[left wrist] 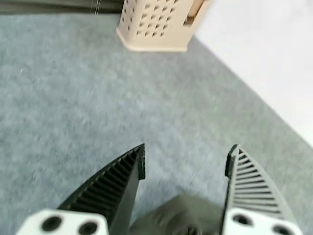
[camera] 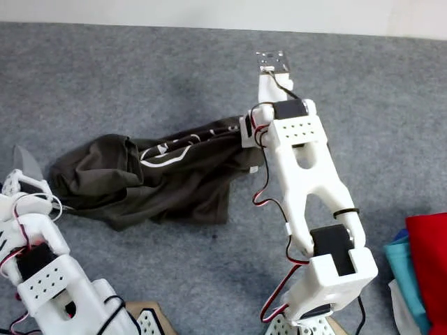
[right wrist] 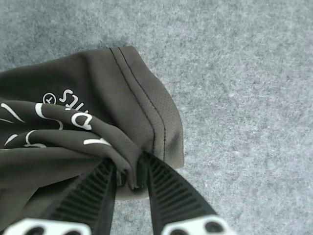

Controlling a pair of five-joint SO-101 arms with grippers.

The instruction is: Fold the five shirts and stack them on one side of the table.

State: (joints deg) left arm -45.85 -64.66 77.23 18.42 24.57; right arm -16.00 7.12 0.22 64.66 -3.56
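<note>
Pinching dark shirt (right wrist: 122, 98) hem, right fingers (right wrist: 171, 191) closed; left fingers (left wrist: 110, 188) spread wide, empty; beige basket (left wrist: 156, 24) beyond, contents hidden

Bench (camera: 105, 84) is carrying a grey felt-like cover, lying flat and reaching both side edges in the high view. A white band (camera: 209, 12) is running along the bench's far edge. In the left wrist view a beige basket (left wrist: 155, 24) with rows of small holes is standing upright on the grey, near where it is meeting a white surface (left wrist: 264, 63). A dark strip (left wrist: 49, 6) is running behind the basket.
</note>
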